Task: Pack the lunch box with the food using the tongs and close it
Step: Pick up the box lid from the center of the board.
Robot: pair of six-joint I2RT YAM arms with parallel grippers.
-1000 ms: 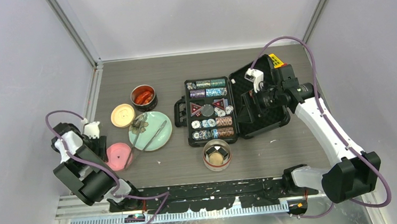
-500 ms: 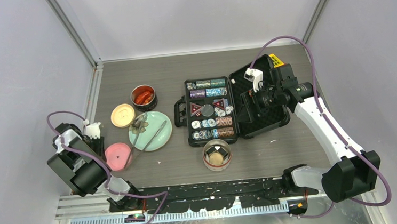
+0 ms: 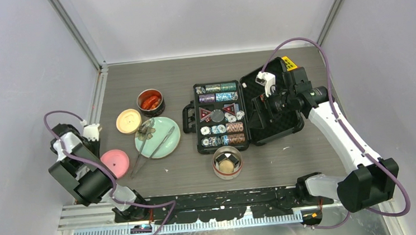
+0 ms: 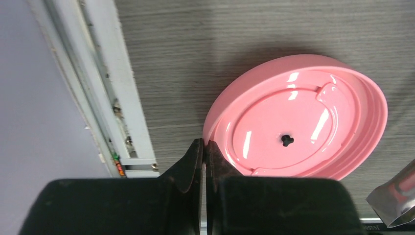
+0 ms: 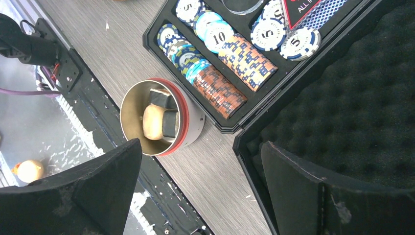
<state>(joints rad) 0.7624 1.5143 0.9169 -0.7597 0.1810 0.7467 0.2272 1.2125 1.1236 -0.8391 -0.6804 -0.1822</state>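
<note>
The flat pink lid (image 3: 114, 162) (image 4: 298, 127) lies at the table's left. My left gripper (image 3: 100, 158) (image 4: 204, 147) is shut on the lid's left rim. A steel tub (image 3: 150, 101) at the back holds red-orange sausages. Another open tub (image 3: 227, 162) (image 5: 156, 120), near the front, holds a tan biscuit and dark blocks. The cream lid (image 3: 128, 121) lies beside the mint plate (image 3: 166, 146). The grey tongs (image 3: 157, 145) rest across the plate, and one tip (image 4: 396, 205) shows in the left wrist view. My right gripper (image 3: 266, 104) (image 5: 200, 196) hangs open over the black case, holding nothing.
An open black case (image 3: 188, 119) of poker chips (image 5: 230, 54) sits mid-table, its foam lid (image 3: 277, 129) (image 5: 352, 88) folded out to the right. An aluminium rail (image 4: 98, 73) runs along the left wall, close to the pink lid. A small dark piece (image 3: 148, 130) lies on the pink lid.
My left gripper has shut on the pink lid's rim and drawn back leftward, and the lid has shifted left, away from the tongs. The right arm has stayed put.
</note>
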